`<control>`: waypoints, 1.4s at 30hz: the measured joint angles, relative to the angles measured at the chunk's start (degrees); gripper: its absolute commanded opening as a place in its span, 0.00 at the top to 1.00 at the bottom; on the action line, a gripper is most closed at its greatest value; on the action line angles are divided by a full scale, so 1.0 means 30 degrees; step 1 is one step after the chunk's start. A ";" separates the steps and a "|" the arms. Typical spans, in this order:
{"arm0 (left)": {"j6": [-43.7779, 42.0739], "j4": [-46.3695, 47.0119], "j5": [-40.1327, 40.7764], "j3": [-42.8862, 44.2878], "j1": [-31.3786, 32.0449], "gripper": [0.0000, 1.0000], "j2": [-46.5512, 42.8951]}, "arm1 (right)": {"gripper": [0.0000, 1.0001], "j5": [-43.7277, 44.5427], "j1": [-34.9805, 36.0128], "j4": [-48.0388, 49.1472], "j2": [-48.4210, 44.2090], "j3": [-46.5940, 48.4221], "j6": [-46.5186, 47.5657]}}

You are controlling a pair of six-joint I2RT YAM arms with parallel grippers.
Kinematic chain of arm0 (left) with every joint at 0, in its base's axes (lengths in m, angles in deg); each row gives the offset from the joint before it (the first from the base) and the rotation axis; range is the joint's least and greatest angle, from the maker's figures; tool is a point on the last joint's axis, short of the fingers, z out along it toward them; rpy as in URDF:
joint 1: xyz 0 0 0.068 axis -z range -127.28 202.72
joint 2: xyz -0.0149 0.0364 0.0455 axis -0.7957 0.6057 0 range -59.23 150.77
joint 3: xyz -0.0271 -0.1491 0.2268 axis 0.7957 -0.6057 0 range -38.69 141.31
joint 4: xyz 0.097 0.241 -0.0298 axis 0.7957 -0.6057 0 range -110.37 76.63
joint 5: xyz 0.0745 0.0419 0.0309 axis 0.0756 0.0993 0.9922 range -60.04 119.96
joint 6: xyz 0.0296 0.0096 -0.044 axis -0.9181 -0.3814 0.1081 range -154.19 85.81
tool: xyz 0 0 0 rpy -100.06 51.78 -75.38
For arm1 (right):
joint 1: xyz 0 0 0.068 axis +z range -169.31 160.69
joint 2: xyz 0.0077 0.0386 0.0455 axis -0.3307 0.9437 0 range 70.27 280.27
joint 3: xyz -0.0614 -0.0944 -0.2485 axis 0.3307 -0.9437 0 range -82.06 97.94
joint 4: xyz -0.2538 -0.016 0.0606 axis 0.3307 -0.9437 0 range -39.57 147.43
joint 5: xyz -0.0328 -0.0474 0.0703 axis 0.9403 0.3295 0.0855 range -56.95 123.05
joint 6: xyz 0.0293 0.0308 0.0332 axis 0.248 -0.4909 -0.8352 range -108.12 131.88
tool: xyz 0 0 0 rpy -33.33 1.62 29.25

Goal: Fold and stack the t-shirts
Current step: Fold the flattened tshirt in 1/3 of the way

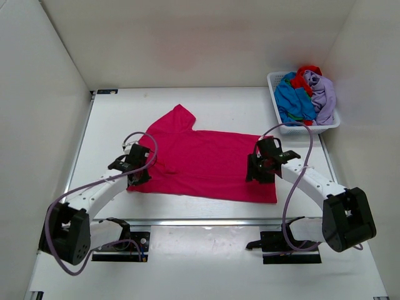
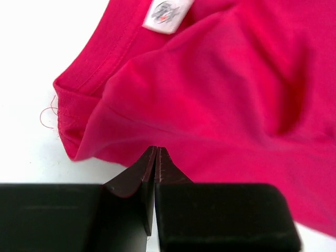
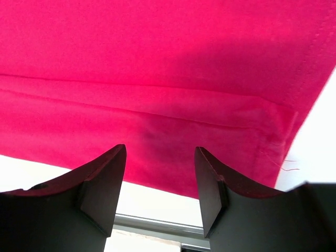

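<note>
Table (image 1: 219,106): pink t-shirt (image 1: 200,162); left end effector (image 2: 156,151) closed, pinch unclear; right end effector (image 3: 160,149) wide.

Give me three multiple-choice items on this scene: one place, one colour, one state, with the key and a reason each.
1. The white slatted plastic basket stands on the white table at its: A near left corner; B centre; C far right corner.
2. The short-sleeved cloth t-shirt spread on the table is: A blue; B magenta-pink; C lavender.
3. The right gripper has its jaws: A open; B shut on cloth; C out of view.
Key: 1 C, the top view shows it there. 2 B, all views show that colour. 3 A, the right wrist view shows a gap between them.
</note>
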 measured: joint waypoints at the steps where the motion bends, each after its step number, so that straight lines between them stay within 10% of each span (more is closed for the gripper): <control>1: 0.0087 0.0415 0.0109 -0.0350 -0.0095 0.88 0.0335 | 0.48 -0.0022 0.0029 0.0022 0.0000 0.0000 -0.0015; 42: 0.5326 -0.0015 -0.0576 -0.4758 -0.0816 1.00 -0.4554 | 0.43 0.1880 -0.1610 0.0903 0.5836 0.3118 0.0641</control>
